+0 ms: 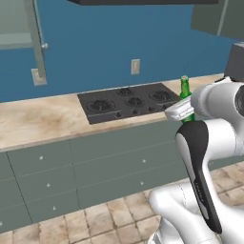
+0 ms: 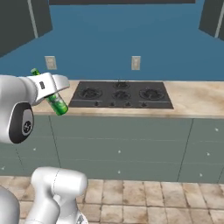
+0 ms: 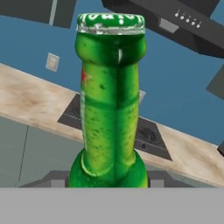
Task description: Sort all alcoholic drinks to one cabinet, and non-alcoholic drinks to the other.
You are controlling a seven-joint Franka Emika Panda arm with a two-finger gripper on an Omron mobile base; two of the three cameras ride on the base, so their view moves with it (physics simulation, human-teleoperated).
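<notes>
Gripper (image 2: pixel 49 89) clamped on green bottle (image 2: pixel 57 103), carried tilted in the air in front of the worktop (image 1: pixel 43 116); not yet placed in open cabinet (image 1: pixel 21 40); other drinks unaccounted for.

Left base view: behind the arm, facing forward and down; cooktop (image 1: pixel 131 101) at 1 o'clock, mid-range. Right base view: same surface (image 2: pixel 194 98), cooktop at 12 o'clock; both share cooktop and drawer fronts (image 2: pixel 120 146). Hand view: looks along the green glass bottle (image 3: pixel 109 109), very close, cooktop behind.
</notes>
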